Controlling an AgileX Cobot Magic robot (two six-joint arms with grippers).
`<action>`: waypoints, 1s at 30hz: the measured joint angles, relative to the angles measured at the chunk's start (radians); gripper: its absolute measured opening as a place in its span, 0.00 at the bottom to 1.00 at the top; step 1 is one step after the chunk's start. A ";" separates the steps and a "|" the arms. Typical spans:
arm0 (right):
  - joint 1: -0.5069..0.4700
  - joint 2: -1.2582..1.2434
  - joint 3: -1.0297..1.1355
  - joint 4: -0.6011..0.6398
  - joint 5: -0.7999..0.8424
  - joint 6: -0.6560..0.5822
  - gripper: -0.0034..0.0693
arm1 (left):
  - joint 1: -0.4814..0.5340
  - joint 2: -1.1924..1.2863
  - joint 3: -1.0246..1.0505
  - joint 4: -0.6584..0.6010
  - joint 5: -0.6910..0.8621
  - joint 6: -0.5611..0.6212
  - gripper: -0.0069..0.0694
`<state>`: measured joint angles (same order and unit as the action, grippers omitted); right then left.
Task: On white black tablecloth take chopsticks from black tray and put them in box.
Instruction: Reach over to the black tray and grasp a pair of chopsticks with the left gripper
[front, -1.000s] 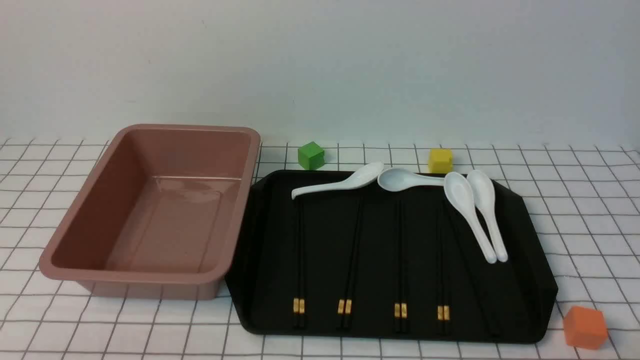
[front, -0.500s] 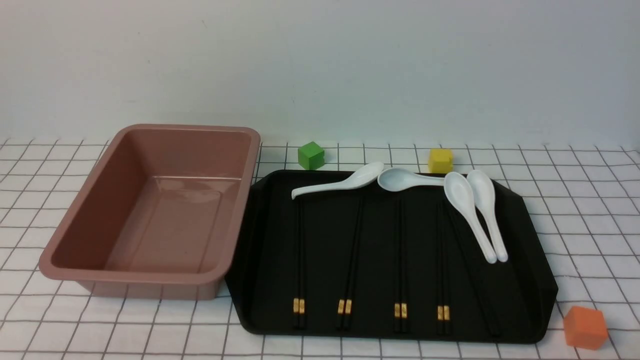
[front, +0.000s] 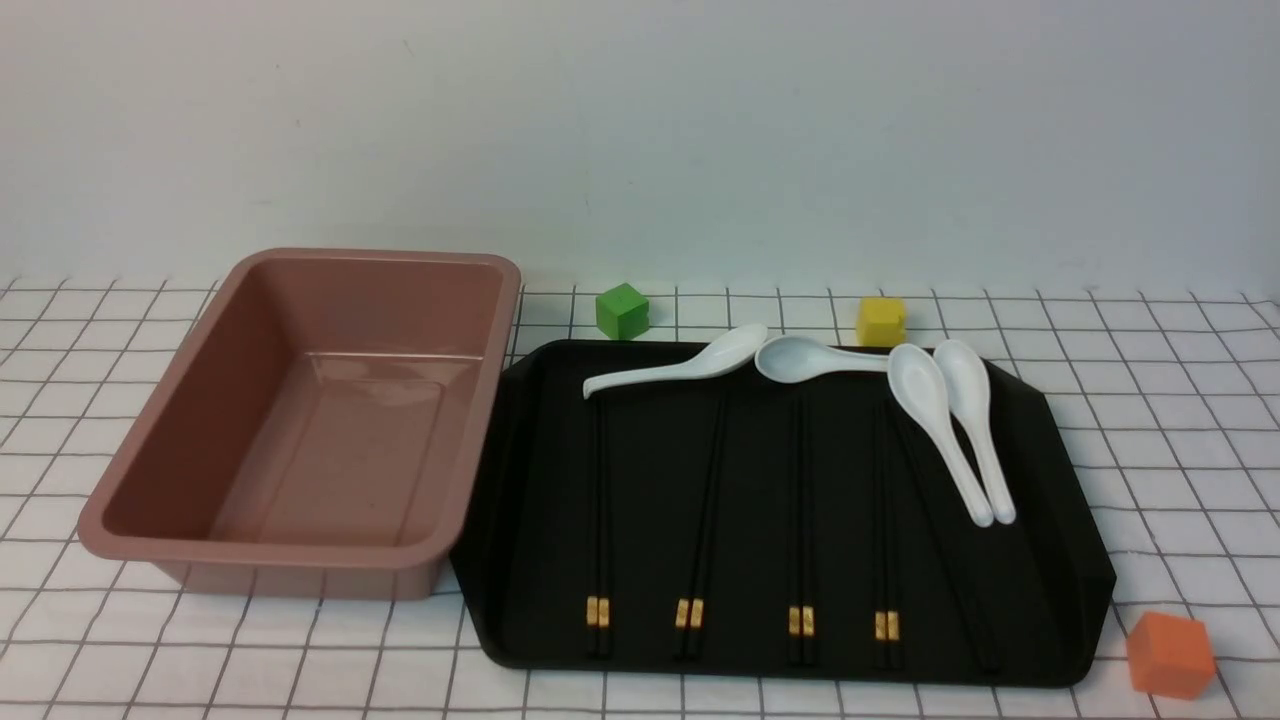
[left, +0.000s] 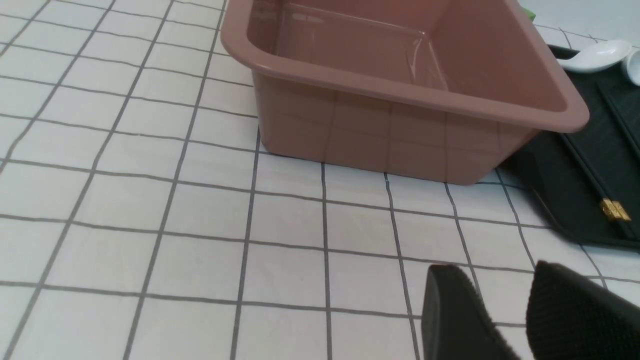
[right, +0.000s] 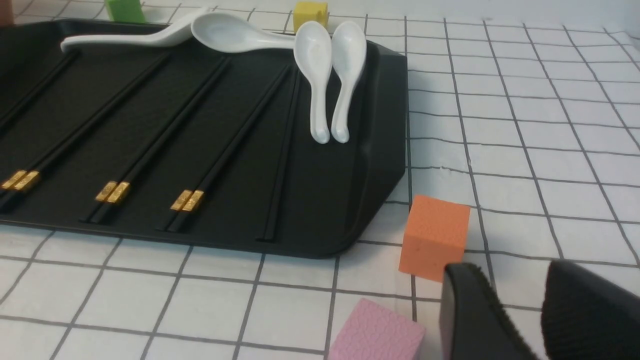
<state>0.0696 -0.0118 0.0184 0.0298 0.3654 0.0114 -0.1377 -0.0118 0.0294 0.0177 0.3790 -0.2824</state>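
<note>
Task not begun, I judge. On tablecloth (front: 200, 660): black tray (front: 1050, 500), box (front: 260, 548) just beside it, empty. All chopsticks (front: 800, 520) lie in tray. Left gripper (left: 500, 285) & right gripper (right: 510, 285): jaws apart, holding nothing.

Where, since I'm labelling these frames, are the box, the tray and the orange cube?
box (front: 380, 257), front view, far rim.
tray (front: 1040, 600), front view, bare floor near its right edge.
orange cube (front: 1170, 655), front view, front face.
</note>
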 joint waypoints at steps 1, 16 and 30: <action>0.000 0.000 0.000 0.000 0.000 0.000 0.38 | 0.000 0.000 0.000 0.000 0.000 0.000 0.40; 0.000 0.000 0.000 0.000 0.000 0.000 0.38 | 0.000 0.000 0.000 0.026 -0.017 0.000 0.40; 0.000 0.000 0.000 0.000 0.000 0.000 0.38 | 0.000 0.000 0.000 -0.494 -0.129 -0.410 0.40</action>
<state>0.0696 -0.0118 0.0184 0.0298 0.3654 0.0114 -0.1377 -0.0118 0.0294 -0.4761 0.2500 -0.6925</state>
